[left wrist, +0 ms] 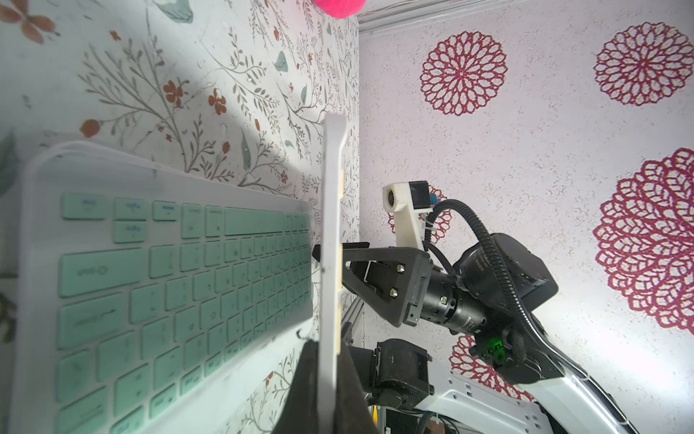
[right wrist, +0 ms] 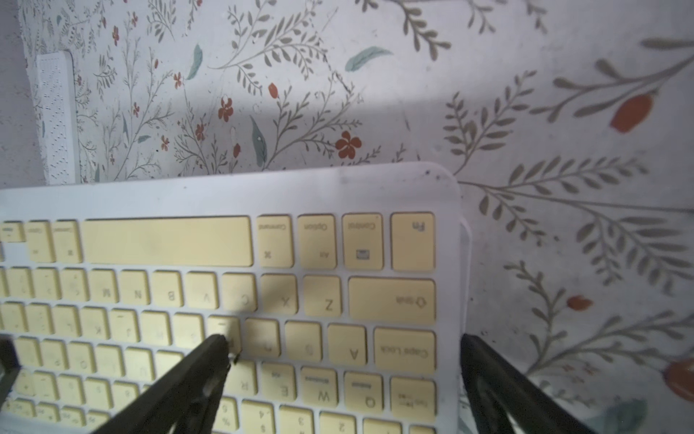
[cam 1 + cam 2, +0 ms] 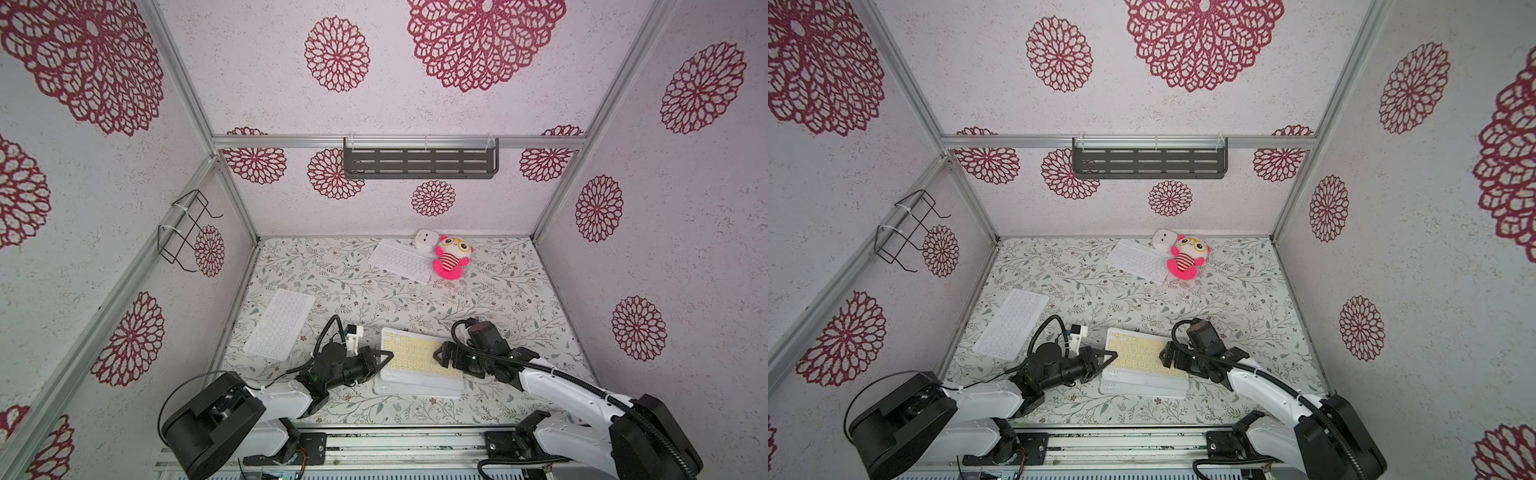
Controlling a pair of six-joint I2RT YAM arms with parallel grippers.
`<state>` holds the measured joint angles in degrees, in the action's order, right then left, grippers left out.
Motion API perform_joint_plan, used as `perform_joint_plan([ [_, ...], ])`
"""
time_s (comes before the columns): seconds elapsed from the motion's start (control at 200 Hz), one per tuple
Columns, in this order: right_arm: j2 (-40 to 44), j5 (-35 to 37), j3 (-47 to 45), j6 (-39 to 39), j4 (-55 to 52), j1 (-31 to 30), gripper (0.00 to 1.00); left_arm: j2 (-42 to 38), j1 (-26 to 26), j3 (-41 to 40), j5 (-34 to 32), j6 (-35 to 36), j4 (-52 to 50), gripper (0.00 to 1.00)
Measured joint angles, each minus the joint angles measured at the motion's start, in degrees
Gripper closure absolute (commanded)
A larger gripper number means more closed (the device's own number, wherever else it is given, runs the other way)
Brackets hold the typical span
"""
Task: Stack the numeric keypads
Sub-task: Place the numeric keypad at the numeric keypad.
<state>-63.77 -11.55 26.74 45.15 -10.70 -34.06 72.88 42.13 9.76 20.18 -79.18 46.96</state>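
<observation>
A pale-yellow-keyed keypad [image 3: 415, 355] [image 3: 1142, 353] hangs tilted over a stack of keypads [image 3: 417, 388] near the front of the table. My left gripper [image 3: 384, 356] [image 1: 330, 345] is shut on its left edge, which shows edge-on [image 1: 332, 244] in the left wrist view. A mint-green keypad [image 1: 169, 282] lies on top of the stack beneath it. My right gripper [image 3: 440, 355] [image 2: 345, 349] stands open astride the yellow keypad's [image 2: 263, 300] right end, one finger over the keys, one past the edge. Two white keypads lie apart, one at the left [image 3: 279, 324], one at the back [image 3: 401, 262].
A pink plush toy [image 3: 451, 257] and a small white cube [image 3: 424, 240] sit beside the back keypad. A dark shelf [image 3: 419, 162] hangs on the back wall, a wire rack [image 3: 187, 232] on the left wall. A metal rail [image 3: 395, 440] runs along the front.
</observation>
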Motion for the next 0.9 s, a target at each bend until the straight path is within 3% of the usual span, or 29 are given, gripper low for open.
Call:
perform_joint_plan([
  [0.34,-0.7,1.6,0.4,0.2,-0.5,-1.8,0.01,-8.7,0.3,0.0,-1.7,2.7,-11.2,1.00],
  [0.695,-0.7,5.1,1.5,0.4,-2.3,-3.6,0.01,0.1,1.4,0.2,-1.5,0.9,-4.0,1.00],
  [0.901,-2.9,6.8,1.5,0.6,-2.4,-4.1,0.02,0.2,1.4,-0.9,-1.9,0.2,-2.5,1.00],
])
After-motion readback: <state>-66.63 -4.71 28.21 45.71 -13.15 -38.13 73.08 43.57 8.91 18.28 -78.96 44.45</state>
